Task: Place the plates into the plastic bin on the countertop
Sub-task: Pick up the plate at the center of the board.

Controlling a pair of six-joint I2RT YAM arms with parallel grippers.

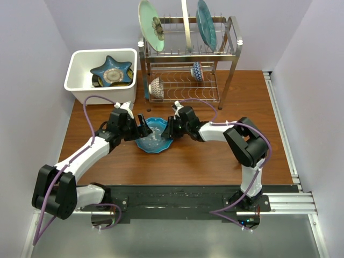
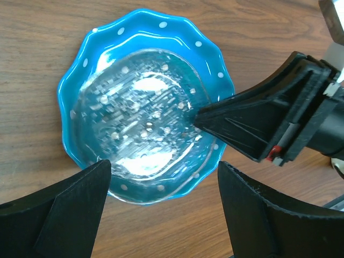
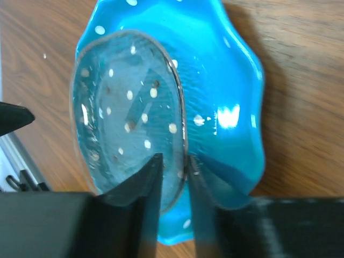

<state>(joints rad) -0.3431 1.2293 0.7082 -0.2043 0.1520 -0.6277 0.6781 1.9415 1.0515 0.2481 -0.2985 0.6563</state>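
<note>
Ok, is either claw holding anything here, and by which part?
The right claw is closing on the rim of the clear plate on the blue dotted plate; the left claw is open, holding nothing.

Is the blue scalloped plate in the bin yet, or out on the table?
Out. The blue scalloped plate lies flat on the table, and the right gripper is closing on the rim of the clear plate on top of it. The plastic bin stands apart, far left.

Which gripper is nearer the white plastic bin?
Left. The left gripper is at the blue scalloped plate's left rim, toward the white plastic bin; the right gripper is farther, across the plate.
</note>
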